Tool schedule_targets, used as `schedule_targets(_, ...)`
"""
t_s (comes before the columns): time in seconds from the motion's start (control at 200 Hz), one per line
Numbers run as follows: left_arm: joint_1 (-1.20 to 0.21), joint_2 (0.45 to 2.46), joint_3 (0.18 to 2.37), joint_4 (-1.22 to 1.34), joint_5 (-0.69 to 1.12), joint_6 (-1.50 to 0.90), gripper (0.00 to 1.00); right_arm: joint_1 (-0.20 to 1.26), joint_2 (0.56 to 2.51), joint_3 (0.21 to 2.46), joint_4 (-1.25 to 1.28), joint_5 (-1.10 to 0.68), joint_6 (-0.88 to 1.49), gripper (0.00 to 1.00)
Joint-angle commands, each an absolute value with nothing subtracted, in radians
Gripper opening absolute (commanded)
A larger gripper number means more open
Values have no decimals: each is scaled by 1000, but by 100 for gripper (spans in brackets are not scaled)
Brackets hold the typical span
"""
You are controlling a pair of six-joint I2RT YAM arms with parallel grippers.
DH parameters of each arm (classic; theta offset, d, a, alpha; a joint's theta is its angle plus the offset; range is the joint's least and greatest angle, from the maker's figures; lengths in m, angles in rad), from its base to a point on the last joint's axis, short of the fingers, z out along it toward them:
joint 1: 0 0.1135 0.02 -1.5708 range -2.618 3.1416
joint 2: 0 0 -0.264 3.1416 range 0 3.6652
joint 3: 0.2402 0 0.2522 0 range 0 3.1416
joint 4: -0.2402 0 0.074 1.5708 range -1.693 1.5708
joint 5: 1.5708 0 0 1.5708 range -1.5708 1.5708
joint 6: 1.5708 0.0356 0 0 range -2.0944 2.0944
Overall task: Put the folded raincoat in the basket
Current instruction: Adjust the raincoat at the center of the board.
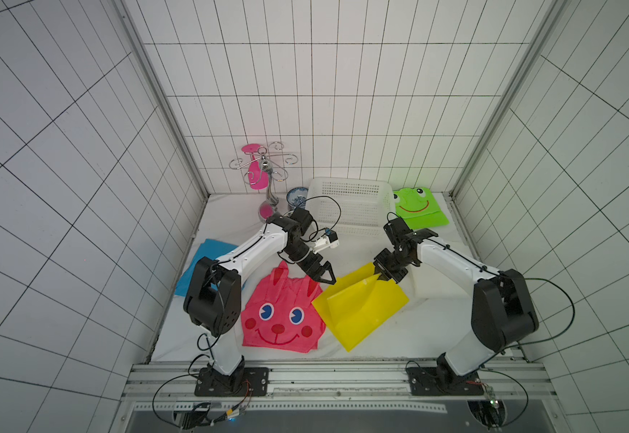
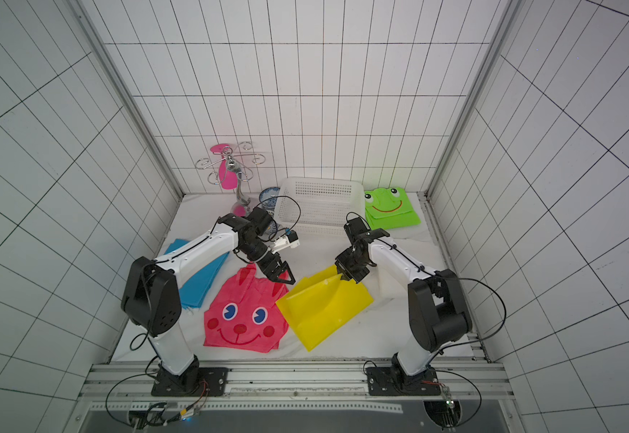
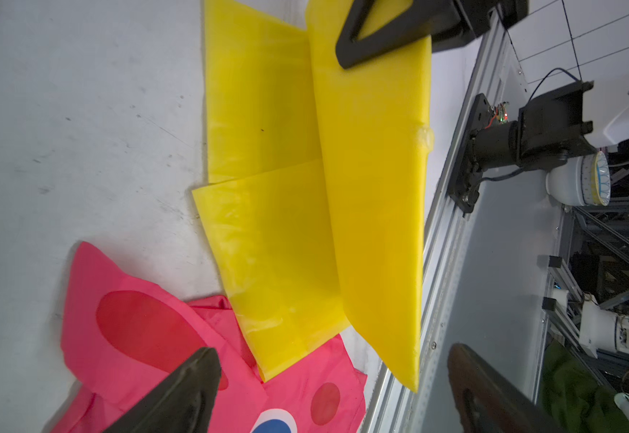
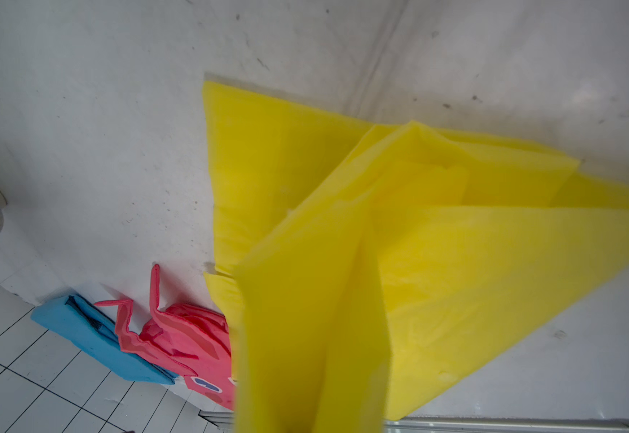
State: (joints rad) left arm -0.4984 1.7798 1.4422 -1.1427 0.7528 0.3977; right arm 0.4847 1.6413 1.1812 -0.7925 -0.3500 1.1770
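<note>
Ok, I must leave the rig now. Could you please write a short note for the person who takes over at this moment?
The left claw is open and holds nothing. It hovers over the top edge of the pink rabbit raincoat, beside the yellow raincoat.
The right claw looks shut on one lifted flap of the yellow raincoat. The rest lies on the table.
The basket stands at the back, with nothing visible inside.
Done: the yellow raincoat is partly folded and gripped.
Left: probably finish the fold, carry it to the basket, release.
</note>
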Motion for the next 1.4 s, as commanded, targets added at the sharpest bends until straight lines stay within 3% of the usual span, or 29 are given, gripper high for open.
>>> schedule_targets(0.0, -504, 1744, 1402, -1130, 795, 432, 97, 504, 1686, 1246, -769, -351, 1160, 27)
schedule_targets(0.225, -495, 1763, 1390, -1097, 762, 419, 97, 530, 1772, 1307, -712, -437, 1061, 63)
schedule_targets(0.47, -541, 1758, 1390, -985, 625, 425, 96, 490, 1560, 1212, -779, -306, 865, 98)
schedule_targets(0.725, -692, 1813, 1364, -725, 455, 347, 96, 413, 1213, 923, -808, -267, 743, 97)
schedule_targets(0.989, -690, 1939, 1439, -566, 408, 193, 94, 385, 999, 604, -623, -234, 825, 94)
schedule_targets(1.219, -689, 2046, 1480, -565, 290, 41, 70, 356, 859, 368, -338, -298, 846, 93)
schedule_targets(1.394, -696, 2070, 1466, -582, 259, 17, 48, 268, 923, 271, -136, -481, 883, 92)
